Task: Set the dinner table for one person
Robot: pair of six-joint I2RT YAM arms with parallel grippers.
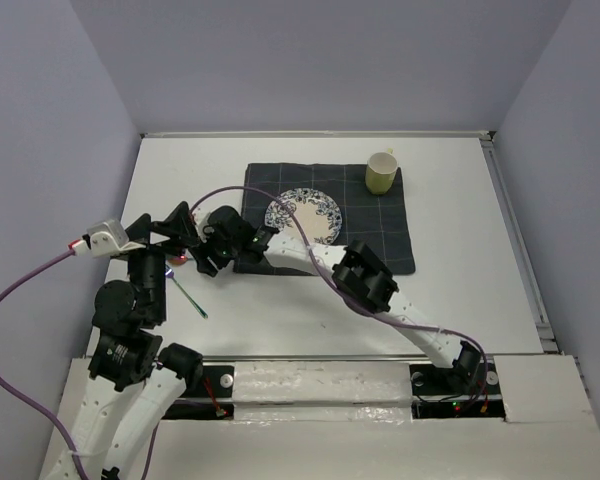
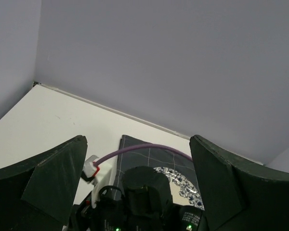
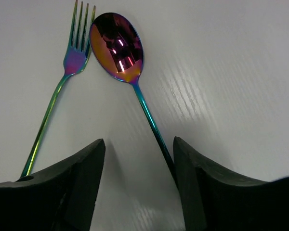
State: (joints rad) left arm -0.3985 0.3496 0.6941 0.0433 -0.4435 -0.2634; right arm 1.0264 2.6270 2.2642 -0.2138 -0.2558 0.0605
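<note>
- The right gripper [image 3: 138,144] is low over the dinner table [image 1: 460,290]. Its fingers are apart and hold nothing.
- The spoon [image 3: 116,45] lies flat on the table. Its handle runs down just beside the finger at 3 o'clock.
- The fork [image 3: 74,60] lies at 9 o'clock from the spoon bowl, very near it.
- The left gripper [image 2: 138,139] is wide open, up in the air, holding nothing.
- The plate [image 1: 315,208] sits on the mat [image 1: 380,230], with the cup [image 1: 381,172] at 2 o'clock.
- I think the job now is to pick up 1 piece. Put only 1 handle in the middle of the gap, go right down, and close slowly, because the handle is thin.
</note>
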